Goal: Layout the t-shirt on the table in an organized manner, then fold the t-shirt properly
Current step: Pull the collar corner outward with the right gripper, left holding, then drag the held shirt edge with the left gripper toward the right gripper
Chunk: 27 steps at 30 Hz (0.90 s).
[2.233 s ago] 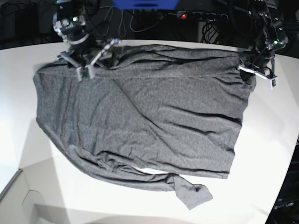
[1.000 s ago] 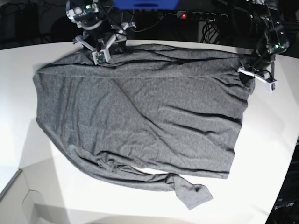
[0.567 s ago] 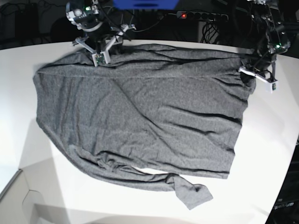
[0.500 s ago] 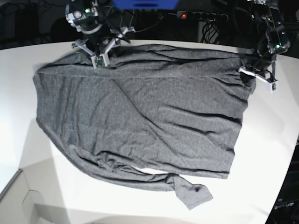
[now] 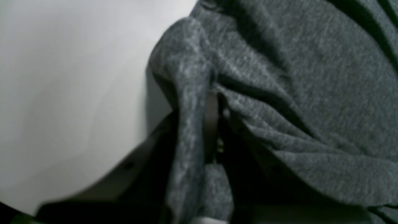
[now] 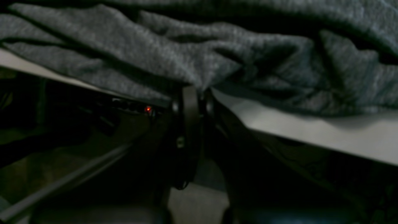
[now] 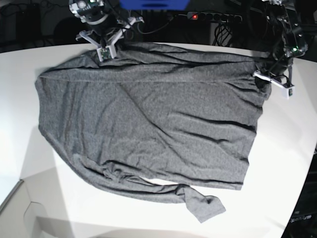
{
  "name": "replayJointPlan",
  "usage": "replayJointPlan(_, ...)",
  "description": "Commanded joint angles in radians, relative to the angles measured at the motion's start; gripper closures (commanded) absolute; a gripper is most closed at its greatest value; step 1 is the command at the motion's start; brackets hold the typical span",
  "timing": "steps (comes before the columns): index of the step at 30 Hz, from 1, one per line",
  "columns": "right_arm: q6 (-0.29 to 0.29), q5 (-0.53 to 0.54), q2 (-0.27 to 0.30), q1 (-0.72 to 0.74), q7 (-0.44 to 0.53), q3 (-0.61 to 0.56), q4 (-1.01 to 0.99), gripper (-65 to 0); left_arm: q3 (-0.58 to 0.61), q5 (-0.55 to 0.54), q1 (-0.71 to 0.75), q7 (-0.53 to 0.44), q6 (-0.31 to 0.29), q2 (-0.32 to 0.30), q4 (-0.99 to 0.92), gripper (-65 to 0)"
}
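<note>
My right hand (image 7: pixel 105 51) is closed on the far edge of the shirt (image 7: pixel 148 119), at the back rim of the bench (image 7: pixel 297 148). My left hand (image 7: pixel 271 78) is also closed, pinching a fold of the same shirt at its other far corner. The shirt lies spread on the bench but wrinkled, one sleeve twisted at the near side. I think I am in the laying-out step; next I should pull both corners apart and flatten it. In my wrist views the fingers are dark and mostly in plain view, only partly covered by cloth.
</note>
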Motion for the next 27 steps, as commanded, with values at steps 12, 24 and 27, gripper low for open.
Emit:
replayJointPlan(12, 0.0, -0.001, 0.029, -0.078, 0.011, 0.007, 0.017, 0.0, -0.001, 0.022, 0.005, 0.032, 0.008, -0.009, 0.009, -0.1)
replayJointPlan(24, 0.0, 0.0, 0.028, -0.113, 0.082, 0.006, 0.058, 0.0, -0.135, 0.02, 0.008, 0.162, 0.008, -0.003, 0.121, -0.1)
replayJointPlan(27, 0.0, 0.0, 0.028, -0.111, 0.083, -0.001, 0.06, 0.0, -0.151, 0.02, 0.013, 0.178, 0.008, -0.001, 0.142, -0.1)
